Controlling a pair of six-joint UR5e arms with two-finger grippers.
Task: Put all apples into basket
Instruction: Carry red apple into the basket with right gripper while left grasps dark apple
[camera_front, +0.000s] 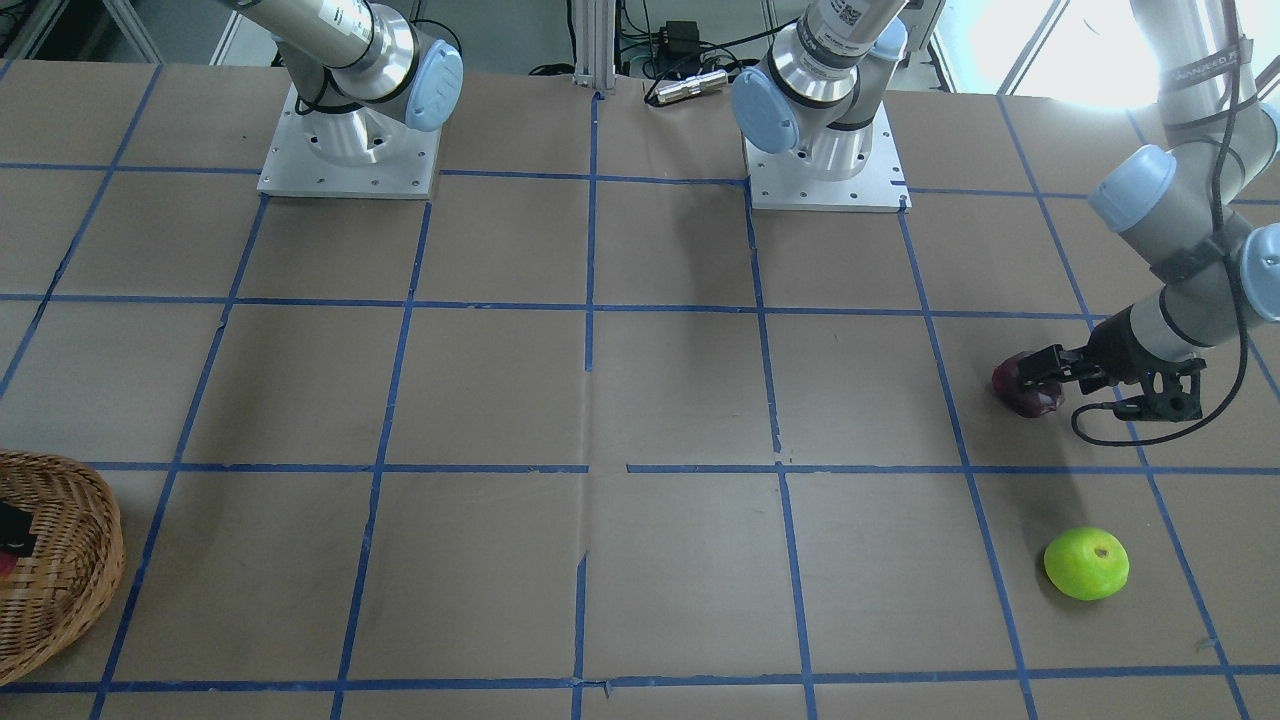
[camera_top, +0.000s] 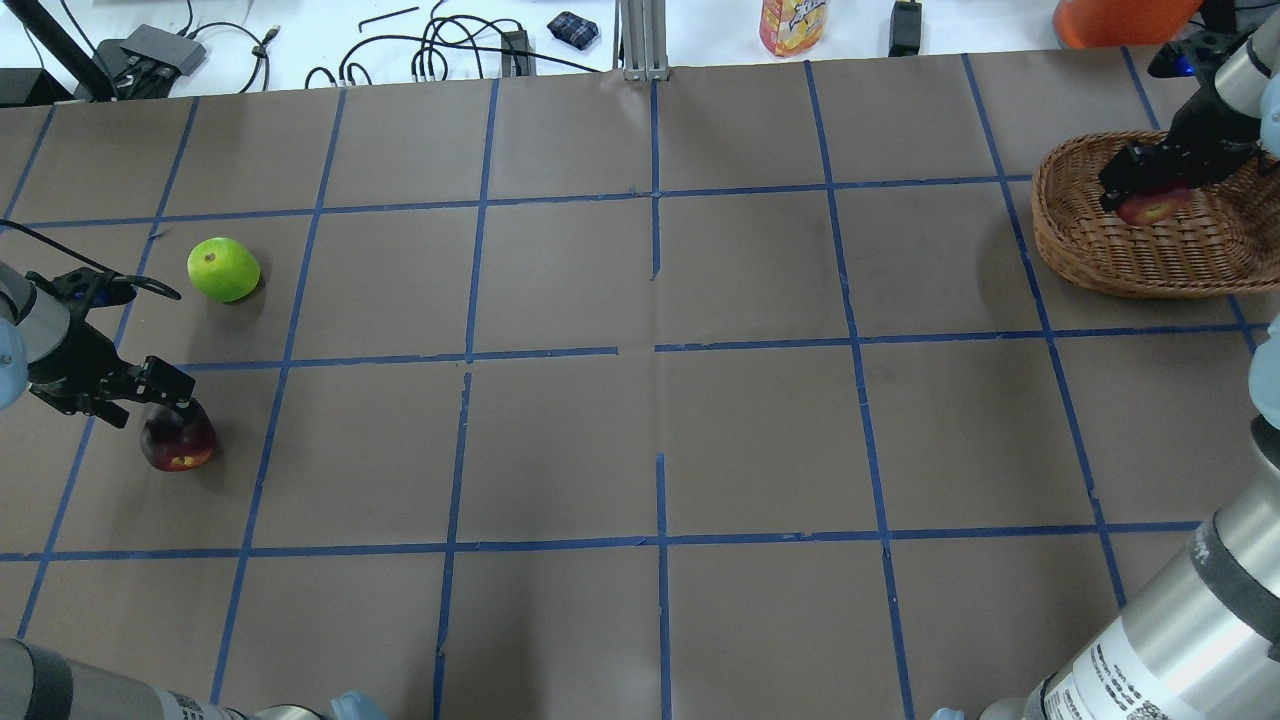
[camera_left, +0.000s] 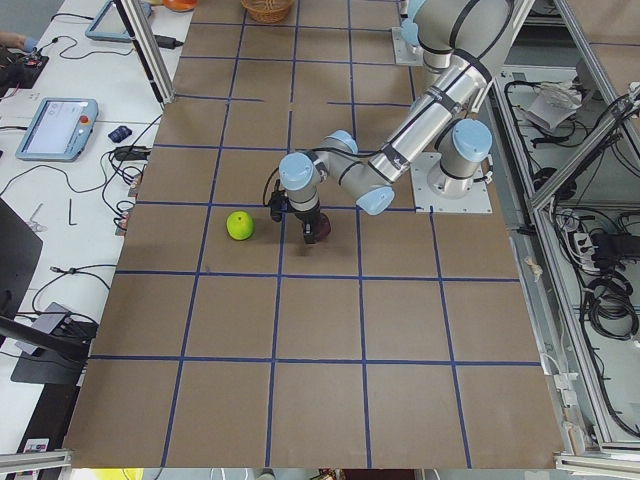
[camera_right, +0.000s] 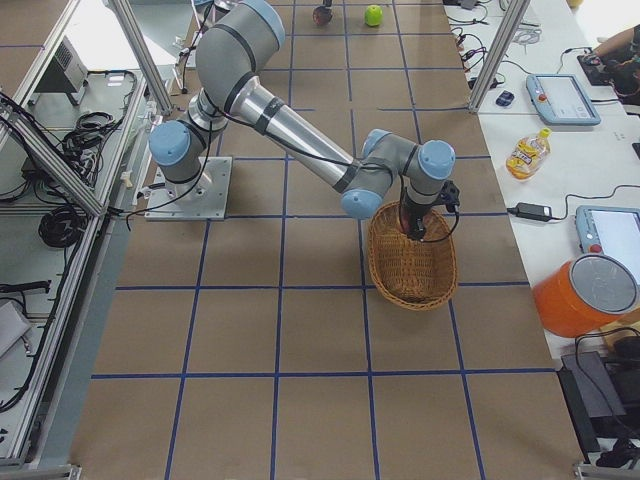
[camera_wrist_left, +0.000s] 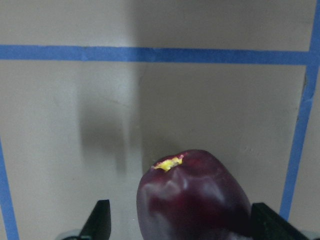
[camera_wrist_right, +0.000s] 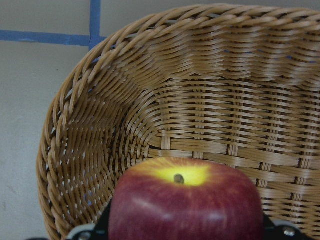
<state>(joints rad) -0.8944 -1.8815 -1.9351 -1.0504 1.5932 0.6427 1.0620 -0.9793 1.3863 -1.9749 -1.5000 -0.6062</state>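
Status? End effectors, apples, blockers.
Left end effector open, straddling dark apple on table. Right end effector opening around red apple, over basket. Green apple loose on table. No blockers seen.

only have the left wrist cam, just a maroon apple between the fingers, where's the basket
Observer: The basket sits at the robot's right end of the table, the opposite end from that apple.
Operator: anything in it
Observer: The right hand is opening around the red apple over the basket's inside; I cannot tell whether it touches the bottom.
Operator: any other apple out there
Observer: The green apple lies loose on the table, close to the maroon apple but apart from it.
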